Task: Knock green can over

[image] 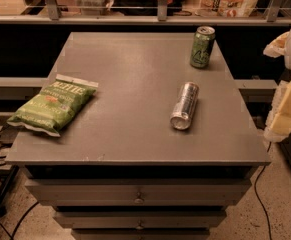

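While aiming to knock over the green can [202, 46], finding it standing upright near the far right corner of the tabletop [125, 84], silver top up and pale swirls facing the camera. Judging it as light, stiff and smooth-sided, tall for its narrow base, and so likely toppling under a modest sideways push, with no grasp needed. Favouring contact high on the side wall, just under the rim, for the greatest leverage. Avoiding a low push, probably only sliding it across the smooth tabletop. Expecting it to roll once down and, given the closeness of the right and far edges, preferring a push toward the middle to keep it from going over the side.

Noting the silver can [185, 105] lying on its side nearer the camera, well apart from the green can and clear of a fall toward the centre. Noting the chip bag [52, 104] lying flat near the left edge, far from both.

Taking the pale blurred shape at the right border of the view as the end effector [287, 109], sitting off the tabletop's right side, apart from the green can and touching nothing on the tabletop. Judging it wide open and not holding anything.
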You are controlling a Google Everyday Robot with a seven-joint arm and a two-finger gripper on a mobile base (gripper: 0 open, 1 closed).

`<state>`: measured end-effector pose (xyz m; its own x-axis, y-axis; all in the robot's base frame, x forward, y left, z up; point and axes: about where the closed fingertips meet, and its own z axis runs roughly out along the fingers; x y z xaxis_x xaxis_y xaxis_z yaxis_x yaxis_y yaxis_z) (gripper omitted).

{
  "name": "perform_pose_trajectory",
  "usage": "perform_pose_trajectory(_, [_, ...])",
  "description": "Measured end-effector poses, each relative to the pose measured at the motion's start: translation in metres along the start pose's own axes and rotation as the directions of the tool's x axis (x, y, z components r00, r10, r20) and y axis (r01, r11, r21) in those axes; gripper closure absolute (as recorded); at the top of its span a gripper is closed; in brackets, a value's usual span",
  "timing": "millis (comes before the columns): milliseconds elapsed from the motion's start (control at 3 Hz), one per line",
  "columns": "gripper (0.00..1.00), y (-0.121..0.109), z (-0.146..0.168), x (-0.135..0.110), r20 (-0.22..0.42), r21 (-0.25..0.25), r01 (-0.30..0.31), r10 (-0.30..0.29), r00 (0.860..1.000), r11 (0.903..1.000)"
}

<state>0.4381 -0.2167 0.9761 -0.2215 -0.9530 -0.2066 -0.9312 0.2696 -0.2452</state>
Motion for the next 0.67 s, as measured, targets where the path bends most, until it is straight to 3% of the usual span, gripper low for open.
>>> perform_pose_trajectory(333, [0.00,0.000,0.000,0.000,0.001,0.002,0.000,0.000,1.000,1.0000])
perform_pose_trajectory(667, [0.00,-0.028,-0.004,0.003,0.105,0.079,-0.047,0.038,0.994,0.9958])
